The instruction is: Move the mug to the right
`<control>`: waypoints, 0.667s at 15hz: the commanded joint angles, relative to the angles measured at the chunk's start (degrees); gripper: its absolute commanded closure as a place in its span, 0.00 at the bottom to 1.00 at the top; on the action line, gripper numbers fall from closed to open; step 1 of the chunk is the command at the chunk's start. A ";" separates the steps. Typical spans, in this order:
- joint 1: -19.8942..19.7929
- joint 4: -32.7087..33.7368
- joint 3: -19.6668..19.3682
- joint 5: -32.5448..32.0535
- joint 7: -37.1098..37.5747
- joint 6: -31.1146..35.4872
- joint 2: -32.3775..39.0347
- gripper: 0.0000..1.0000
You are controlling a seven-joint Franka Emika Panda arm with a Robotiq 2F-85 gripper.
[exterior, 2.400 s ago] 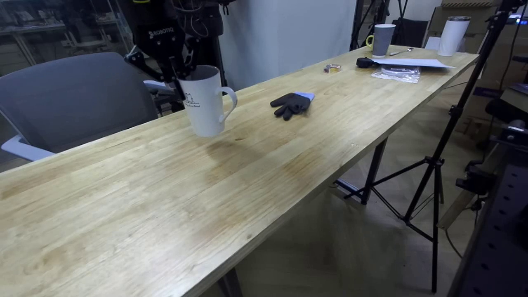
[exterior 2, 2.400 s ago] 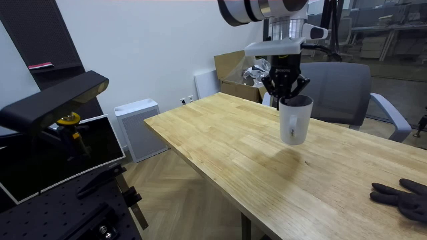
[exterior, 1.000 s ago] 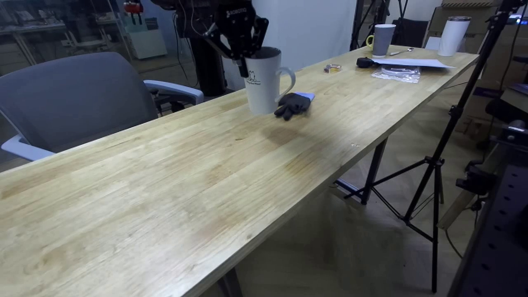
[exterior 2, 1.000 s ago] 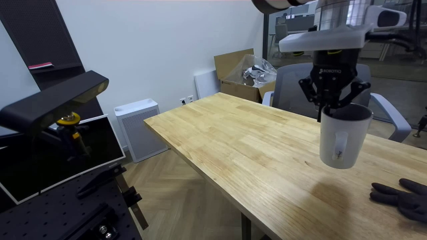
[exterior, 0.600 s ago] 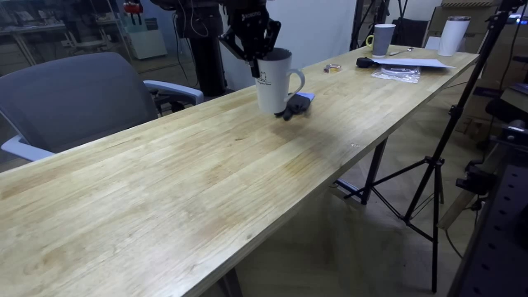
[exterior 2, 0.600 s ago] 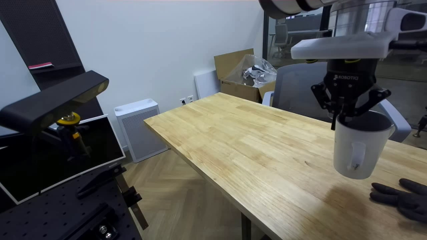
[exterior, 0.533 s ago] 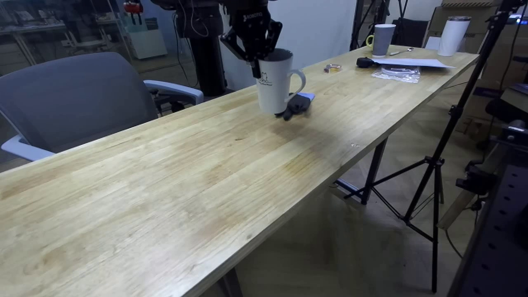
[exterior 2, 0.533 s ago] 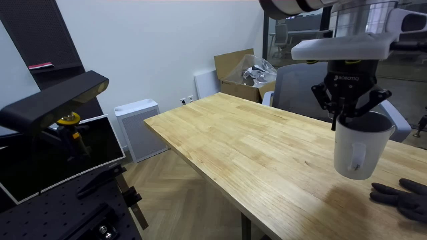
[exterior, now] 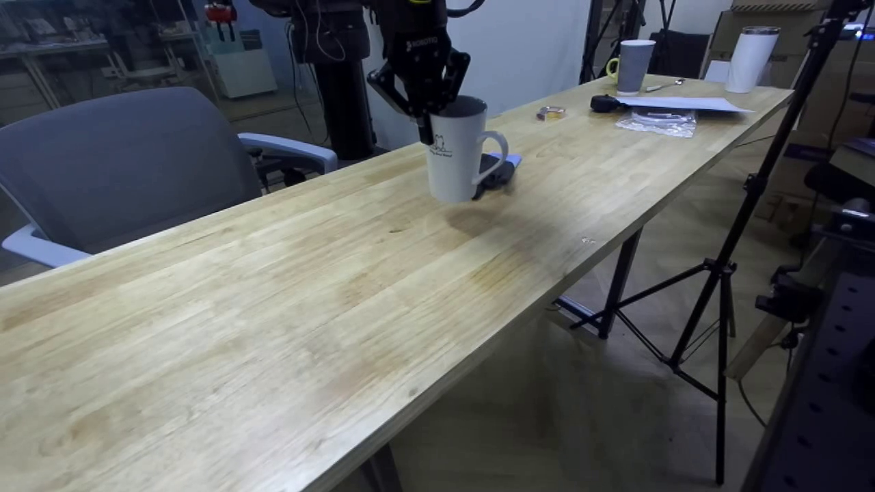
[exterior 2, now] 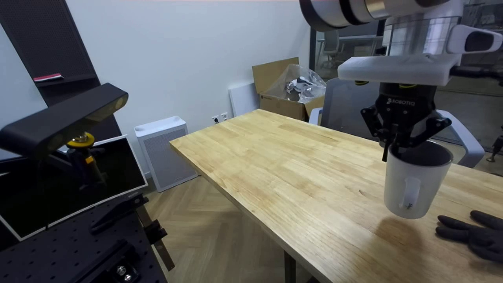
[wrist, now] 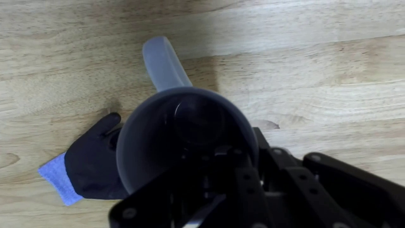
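Note:
The white mug (exterior: 452, 164) with a dark logo, loop handle and dark inside is held upright or slightly tilted just above the wooden table. It also shows in an exterior view (exterior 2: 416, 188) and from above in the wrist view (wrist: 196, 117), handle pointing up in that picture. My gripper (exterior: 433, 121) is shut on the mug's rim. One finger is outside the wall and the other is inside the mug, mostly hidden. The gripper also shows in an exterior view (exterior 2: 389, 151) and in the wrist view (wrist: 253, 152). The mug's shadow lies apart from its base.
A dark glove (exterior: 497, 176) with a blue cuff lies beside and behind the mug; it shows in the wrist view (wrist: 91, 161). The far table end holds a grey cup (exterior: 636, 67), a white tumbler (exterior: 752, 61) and paper (exterior: 677, 103). A chair (exterior: 130, 164) stands at the table edge.
The gripper has carried the mug along the table toward the glove, rightward in both exterior views. In the last half second the mug has come down closer to the table.

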 commanded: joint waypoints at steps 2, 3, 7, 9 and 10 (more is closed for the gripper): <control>-2.92 -1.17 1.07 3.45 -3.87 0.30 -1.25 0.98; -3.44 -1.30 1.08 4.12 -4.58 0.29 -1.25 0.98; -6.23 -1.58 0.74 6.07 -7.78 -0.03 -1.19 0.98; -7.41 -1.67 0.50 6.40 -8.75 0.09 -0.97 0.98; -7.79 -1.77 0.30 6.36 -9.03 0.28 -0.85 0.98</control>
